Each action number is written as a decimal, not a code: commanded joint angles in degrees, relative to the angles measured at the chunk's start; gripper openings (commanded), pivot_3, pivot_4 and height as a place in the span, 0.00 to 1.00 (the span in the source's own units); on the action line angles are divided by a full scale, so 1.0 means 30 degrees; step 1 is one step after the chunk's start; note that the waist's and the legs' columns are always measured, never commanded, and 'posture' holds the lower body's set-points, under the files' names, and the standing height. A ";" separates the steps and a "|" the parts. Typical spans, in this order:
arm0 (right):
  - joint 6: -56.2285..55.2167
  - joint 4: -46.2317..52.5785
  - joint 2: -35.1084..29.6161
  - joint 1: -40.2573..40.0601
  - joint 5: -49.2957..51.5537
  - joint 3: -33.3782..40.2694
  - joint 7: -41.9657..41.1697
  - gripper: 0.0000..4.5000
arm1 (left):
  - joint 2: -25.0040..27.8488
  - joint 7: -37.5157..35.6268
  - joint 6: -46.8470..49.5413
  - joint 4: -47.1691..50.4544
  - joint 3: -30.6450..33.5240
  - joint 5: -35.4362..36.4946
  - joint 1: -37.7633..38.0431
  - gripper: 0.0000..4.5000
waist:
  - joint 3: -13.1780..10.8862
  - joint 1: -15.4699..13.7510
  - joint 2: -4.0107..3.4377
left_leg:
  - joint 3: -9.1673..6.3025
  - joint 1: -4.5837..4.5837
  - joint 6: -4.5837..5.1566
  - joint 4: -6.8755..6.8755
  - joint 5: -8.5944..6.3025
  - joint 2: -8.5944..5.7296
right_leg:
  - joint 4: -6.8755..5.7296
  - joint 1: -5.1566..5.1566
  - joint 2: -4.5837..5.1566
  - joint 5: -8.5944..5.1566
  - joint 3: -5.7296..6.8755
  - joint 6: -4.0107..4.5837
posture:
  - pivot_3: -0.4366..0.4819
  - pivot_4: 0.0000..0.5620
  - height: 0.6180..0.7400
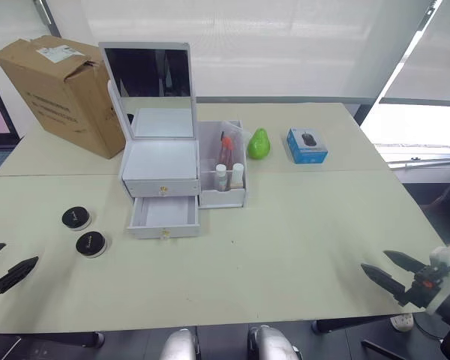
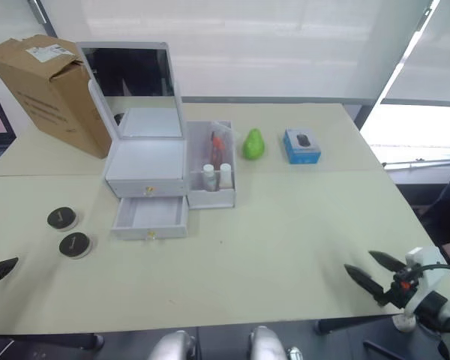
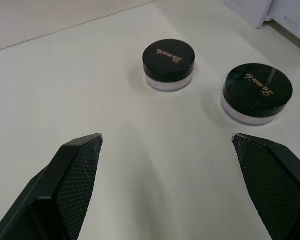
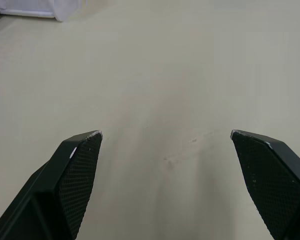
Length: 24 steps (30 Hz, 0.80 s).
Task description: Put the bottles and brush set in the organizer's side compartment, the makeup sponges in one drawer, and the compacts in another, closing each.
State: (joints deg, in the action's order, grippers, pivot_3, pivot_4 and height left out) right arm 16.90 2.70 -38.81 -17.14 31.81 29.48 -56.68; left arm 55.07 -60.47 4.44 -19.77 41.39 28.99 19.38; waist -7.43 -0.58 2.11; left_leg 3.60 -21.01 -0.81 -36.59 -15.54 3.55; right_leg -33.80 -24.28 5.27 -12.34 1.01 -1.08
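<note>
Two compacts sit on the table (image 1: pixel 300 225) at my left: one compact (image 1: pixel 76 217) farther from me, the other compact (image 1: pixel 91 244) nearer, both just left of the organizer (image 1: pixel 161 161). From the left eye view I see the organizer's mirror lid (image 1: pixel 148 90) raised, its upper drawer (image 1: pixel 161 187) closed and its lower drawer (image 1: pixel 164 216) pulled out. The side compartment (image 1: pixel 223 176) holds two small white bottles (image 1: pixel 229 175) at the front and a brush set (image 1: pixel 226 146) behind them. A green pear (image 1: pixel 259 143) and a blue box (image 1: pixel 307 145) lie to the right, and a cardboard box (image 1: pixel 60 90) stands at the far left. The left gripper (image 1: pixel 0 266) hangs low at the table's near left edge, the right gripper (image 1: pixel 394 270) at the near right.

The left wrist view adds what the head misses: gold lettering on both black lids, and the left gripper's fingers (image 3: pixel 65 185) spread wide, off the compacts.

The right wrist view shows the right gripper's fingers (image 4: pixel 70 175) spread wide over bare tabletop, with the organizer's corner far ahead.
</note>
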 commanded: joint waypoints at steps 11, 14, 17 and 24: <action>0.6545 0.8853 -0.0431 0.8450 0.4979 -0.5468 0.2684 1.00 | -0.9327 0.6522 0.1761 1.0576 -0.1175 0.0663 0.2265 0.99 | -0.0004 -0.0059 0.0029 | 0.0049 0.0014 0.0002 -0.0006 0.0001 0.0035 | 0.0003 0.0009 -0.0005 0.0001 -0.0034 0.0005 | 0.48 0.27 1.00; 0.7208 0.8886 0.0055 1.1574 0.5017 -0.7368 0.2921 1.00 | -1.0671 0.8312 0.1277 1.1205 -0.2481 -0.1150 0.2128 0.99 | 0.0019 -0.0170 0.0101 | 0.0034 -0.0014 0.0010 -0.0012 0.0006 -0.0038 | -0.0008 0.0012 -0.0023 0.0004 -0.0016 0.0010 | 0.48 0.27 1.00; 0.7537 0.8470 0.0690 1.4134 0.4881 -0.9004 0.2701 1.00 | -1.1200 1.0340 0.1430 1.0882 -0.3828 -0.2961 0.1053 0.99 | 0.0026 -0.0319 0.0118 | -0.0006 -0.0029 0.0160 -0.0038 0.0094 -0.0066 | -0.0060 0.0018 -0.0031 0.0018 -0.0008 0.0039 | 0.48 0.27 1.00; 0.7366 0.7716 0.1039 1.6153 0.4411 -1.0368 0.1976 1.00 | -1.1430 1.3168 0.2089 1.0251 -0.5664 -0.5083 -0.1626 0.99 | 0.0067 -0.0480 0.0180 | -0.0057 -0.0048 0.0210 -0.0083 0.0123 -0.0133 | -0.0069 0.0050 0.0001 0.0043 -0.0023 0.0058 | 0.48 0.27 1.00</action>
State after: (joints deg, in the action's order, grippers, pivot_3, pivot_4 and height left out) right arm 39.53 25.99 -35.89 30.41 45.18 -2.01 -50.32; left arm 20.58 -22.18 10.57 11.07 24.66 14.59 15.05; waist -7.23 -2.02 2.65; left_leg 3.43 -21.17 -0.17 -36.84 -15.17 3.12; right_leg -34.02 -24.03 5.27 -12.17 0.89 -0.87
